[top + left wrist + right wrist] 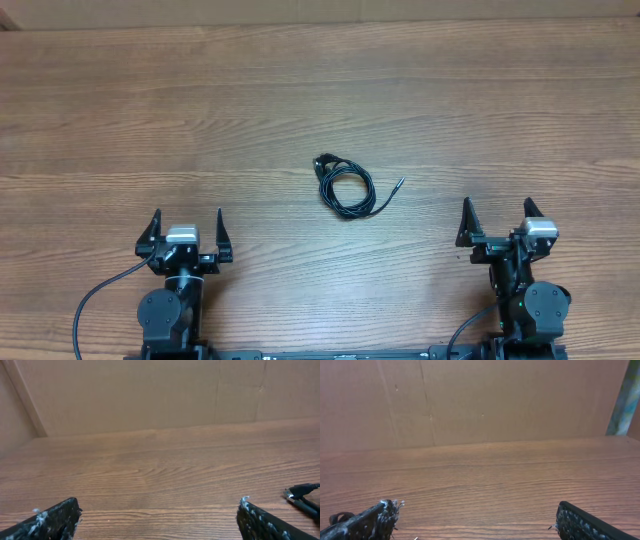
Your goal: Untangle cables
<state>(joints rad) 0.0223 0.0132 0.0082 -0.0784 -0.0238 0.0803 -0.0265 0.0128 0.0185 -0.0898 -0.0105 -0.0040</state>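
While the cables (346,190) lie in a small loose coil near the middle of the desk (300,80), one plug end poking out to the right, the left jaws and the right jaws stand spread wide near the desk's front edge, well apart from the coil, gripping nothing.

Wooden table (300,90); coiled black cables (346,186) lying mid-table.
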